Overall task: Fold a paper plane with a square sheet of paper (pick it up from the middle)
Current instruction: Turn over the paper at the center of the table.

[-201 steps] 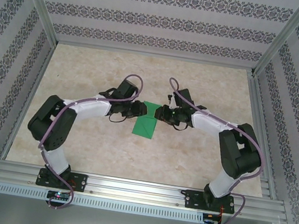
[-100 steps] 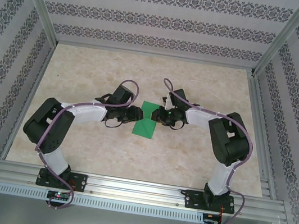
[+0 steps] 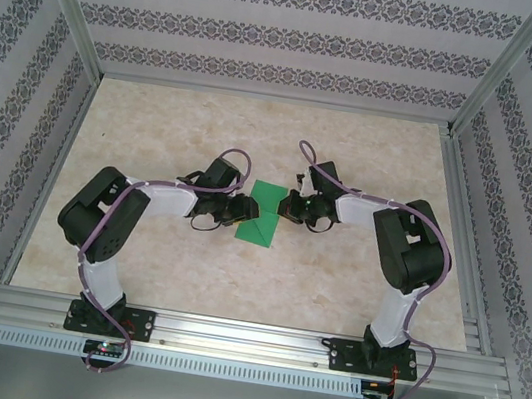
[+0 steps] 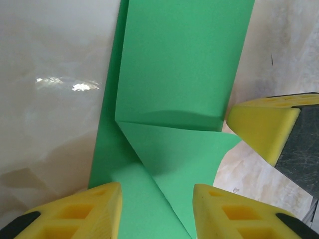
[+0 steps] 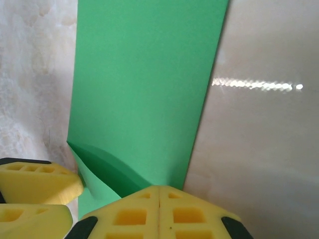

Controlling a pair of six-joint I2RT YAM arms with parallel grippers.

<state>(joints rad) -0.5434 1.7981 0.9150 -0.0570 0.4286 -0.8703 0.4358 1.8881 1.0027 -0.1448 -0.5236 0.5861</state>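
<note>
— What do the arms look like?
— The left arm (image 3: pixel 160 195) and right arm (image 3: pixel 361 209) share bulky black joint housings and white shells, with a purple cable (image 3: pixel 240 155) looping along each.
— And the ends?
— The left gripper (image 4: pixel 157 191) and right gripper (image 5: pixel 158 194) carry yellow wedge-shaped fingers (image 4: pixel 94 211) with square hollows, backed in black. Each base plate (image 3: pixel 111 318) is flat and black.

One square sheet of paper (image 3: pixel 260 221) is lying at the centre of the frame, on the one surface (image 3: pixel 256 137). Two arms (image 3: pixel 150 199) are flanking it, each carrying one end effector: the left end effector (image 3: pixel 237 210) at centre left, the right end effector (image 3: pixel 287 206) at centre right.
</note>
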